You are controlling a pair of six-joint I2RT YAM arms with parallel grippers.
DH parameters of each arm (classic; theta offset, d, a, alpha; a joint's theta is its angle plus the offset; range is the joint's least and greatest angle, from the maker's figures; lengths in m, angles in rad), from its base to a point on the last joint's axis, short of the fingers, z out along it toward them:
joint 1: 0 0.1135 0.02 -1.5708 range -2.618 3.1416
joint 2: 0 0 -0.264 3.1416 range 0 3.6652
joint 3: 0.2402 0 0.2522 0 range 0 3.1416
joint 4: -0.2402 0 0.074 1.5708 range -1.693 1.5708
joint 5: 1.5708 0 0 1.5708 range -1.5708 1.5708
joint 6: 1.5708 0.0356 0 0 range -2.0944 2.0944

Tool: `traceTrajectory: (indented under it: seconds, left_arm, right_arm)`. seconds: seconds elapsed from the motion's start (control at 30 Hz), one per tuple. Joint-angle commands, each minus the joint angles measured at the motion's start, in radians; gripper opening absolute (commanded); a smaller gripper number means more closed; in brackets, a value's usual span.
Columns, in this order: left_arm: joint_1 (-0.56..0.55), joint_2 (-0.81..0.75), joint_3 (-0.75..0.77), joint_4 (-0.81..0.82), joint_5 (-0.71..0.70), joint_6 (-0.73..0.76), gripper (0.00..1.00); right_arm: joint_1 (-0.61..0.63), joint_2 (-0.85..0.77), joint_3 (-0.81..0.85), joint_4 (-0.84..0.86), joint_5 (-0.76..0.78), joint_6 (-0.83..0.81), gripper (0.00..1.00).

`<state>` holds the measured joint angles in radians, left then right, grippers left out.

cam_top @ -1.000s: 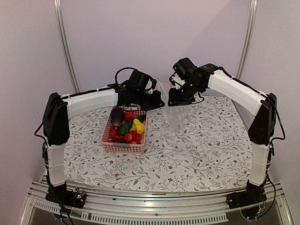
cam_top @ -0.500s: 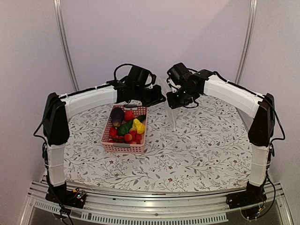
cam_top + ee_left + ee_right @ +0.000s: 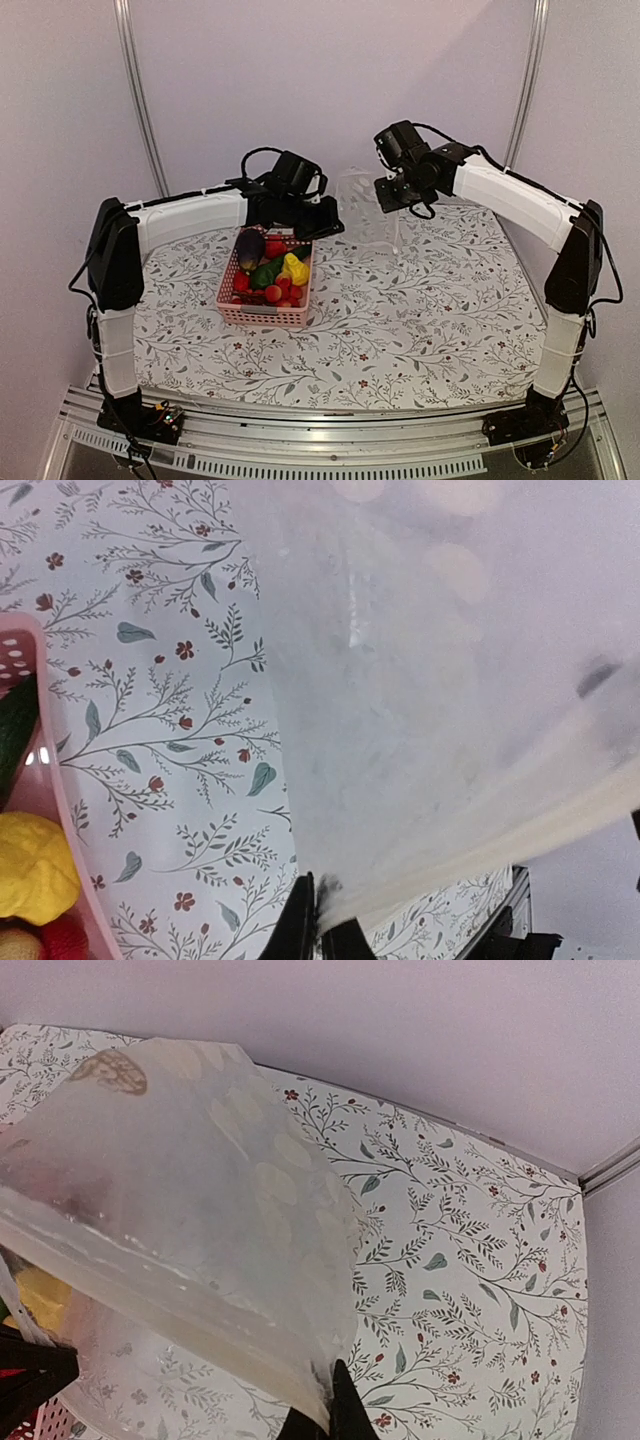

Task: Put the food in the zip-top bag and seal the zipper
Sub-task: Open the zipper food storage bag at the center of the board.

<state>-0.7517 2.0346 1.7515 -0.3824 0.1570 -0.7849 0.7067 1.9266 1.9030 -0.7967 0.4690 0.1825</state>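
Note:
The clear dotted zip-top bag (image 3: 365, 205) hangs stretched between my two grippers above the back of the table. My left gripper (image 3: 332, 226) is shut on one corner of its mouth edge (image 3: 322, 922). My right gripper (image 3: 385, 198) is shut on the other corner (image 3: 335, 1410). The bag covers about half of the left wrist view (image 3: 450, 680) and of the right wrist view (image 3: 180, 1220). The zipper strip (image 3: 150, 1265) runs along the mouth edge. The food (image 3: 268, 270), red, yellow, green and dark purple pieces, lies in the pink basket (image 3: 262, 312), left of the bag.
The floral tablecloth (image 3: 420, 310) covers the table. The back wall (image 3: 330, 80) stands close behind the bag. The basket's rim shows at the left wrist view's left edge (image 3: 40, 740).
My right gripper has moved right and up with its corner, pulling the bag wider. The left gripper has dipped slightly and holds its corner.

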Motion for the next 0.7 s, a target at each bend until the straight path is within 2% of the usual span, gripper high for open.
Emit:
traceTrajectory:
  seconds: [0.0,0.07,0.2,0.3,0.53,0.6,0.67]
  left_arm:
    - [0.008,-0.057,-0.014,-0.022,-0.007,0.04,0.18]
    - [0.005,-0.081,-0.02,0.002,0.012,0.08,0.34]
    - [-0.023,-0.174,-0.077,0.084,0.013,0.248,0.57]
    - [-0.036,-0.265,-0.147,0.095,0.025,0.3,0.71]
    - [-0.033,-0.51,-0.437,0.071,-0.012,0.321,0.74]
    - [-0.027,-0.549,-0.506,0.023,-0.059,0.334,0.74]
    - [-0.026,-0.555,-0.511,-0.064,-0.127,0.354,0.74]
  right_arm:
    - [-0.016,-0.045,-0.021,0.006,0.025,-0.036,0.0]
    - [-0.016,-0.042,-0.021,-0.003,0.002,-0.033,0.0]
    - [-0.017,-0.041,-0.029,-0.027,-0.029,-0.019,0.0]
    - [-0.017,-0.04,-0.03,-0.06,-0.026,-0.013,0.0]
    - [-0.019,-0.049,-0.058,-0.161,0.079,-0.023,0.0]
    - [-0.026,-0.081,-0.082,-0.182,0.105,-0.019,0.0]
    - [-0.041,-0.115,-0.112,-0.194,0.079,0.022,0.0]
